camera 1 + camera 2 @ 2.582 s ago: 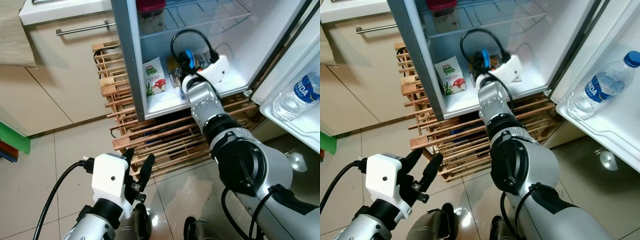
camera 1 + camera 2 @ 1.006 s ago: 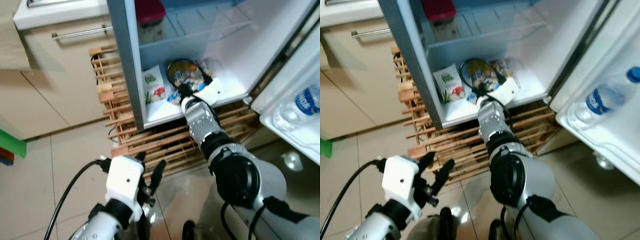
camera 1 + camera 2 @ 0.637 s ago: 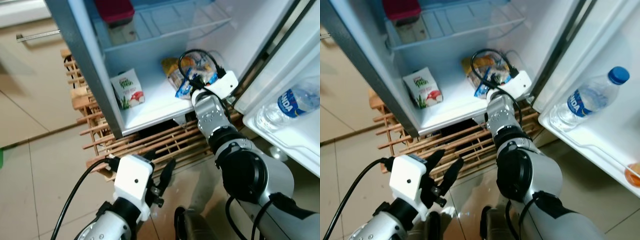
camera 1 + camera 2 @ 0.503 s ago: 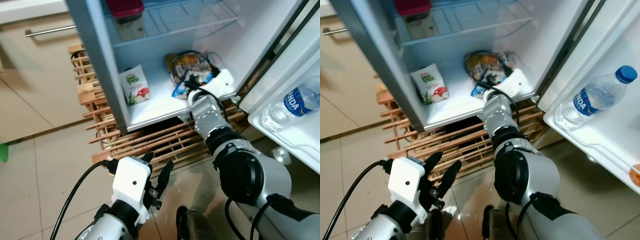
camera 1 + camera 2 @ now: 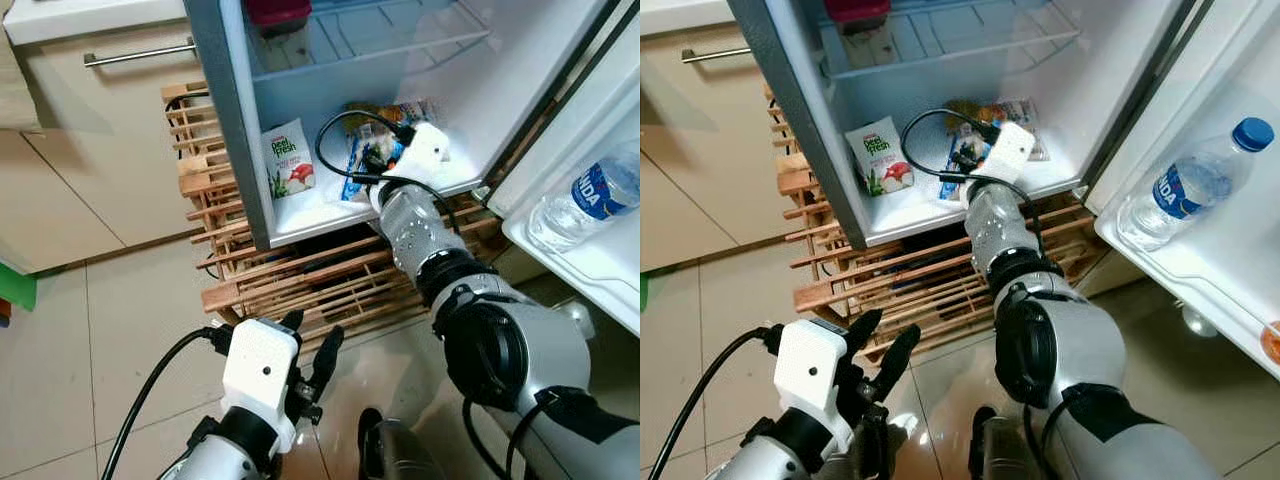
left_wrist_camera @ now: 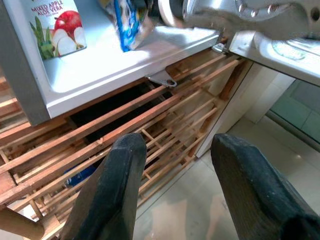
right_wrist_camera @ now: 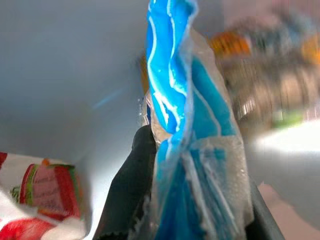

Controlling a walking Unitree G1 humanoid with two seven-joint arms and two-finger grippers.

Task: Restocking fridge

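Fingers [image 7: 131, 195] of your right gripper [image 7: 170, 200] are pinched on a blue packet [image 7: 192, 165], held just above the fridge's bottom shelf [image 5: 330, 205] near its front edge, beside the juice carton [image 5: 289, 158]. Let go too near that edge and the limp packet may slide out onto the wooden pallet [image 5: 300, 285]. Your left gripper [image 6: 172, 195] hangs spread and empty over the tiled floor [image 5: 60, 330]. A water bottle [image 5: 1188, 192] sits in the open door's rack.

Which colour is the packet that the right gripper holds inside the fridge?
The packet is bright blue with white streaks and clear plastic parts, best seen in the right wrist view.
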